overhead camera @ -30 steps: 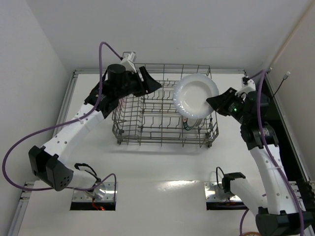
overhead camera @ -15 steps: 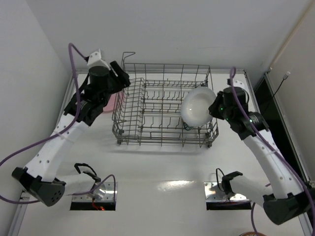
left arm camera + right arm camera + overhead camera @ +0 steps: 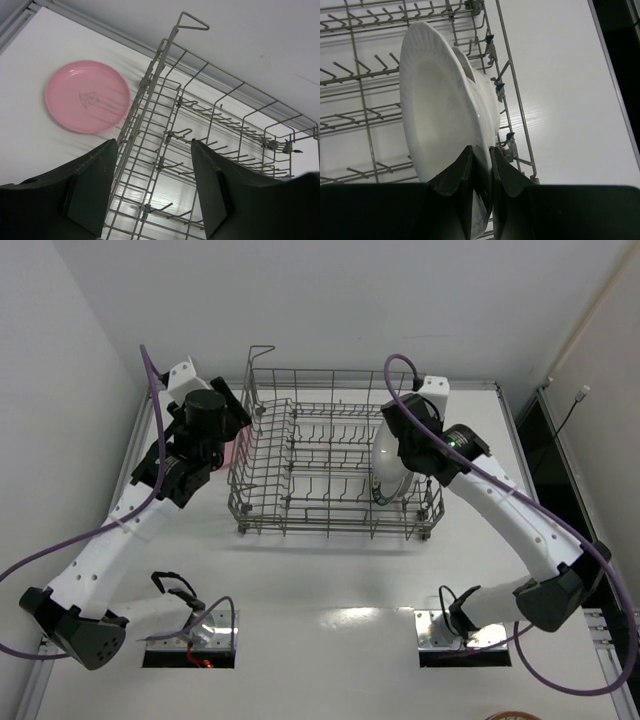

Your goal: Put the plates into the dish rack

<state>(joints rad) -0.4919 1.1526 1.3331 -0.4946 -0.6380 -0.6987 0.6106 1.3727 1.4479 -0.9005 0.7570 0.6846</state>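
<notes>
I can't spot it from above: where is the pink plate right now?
The left wrist view shows the pink plate lying flat on the table, outside the dish rack, just beyond its left wall.

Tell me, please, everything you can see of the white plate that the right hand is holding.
The white plate is round, glossy and ceramic-looking, with a faintly ribbed rim around a plain well. It stands on edge, nearly upright, at the right end of the dish rack. The right hand pinches its rim between both fingers. Another white dish sits close behind it; whether they touch is unclear. Its lowest edge is hidden, so I cannot tell whether it rests between tines.
</notes>
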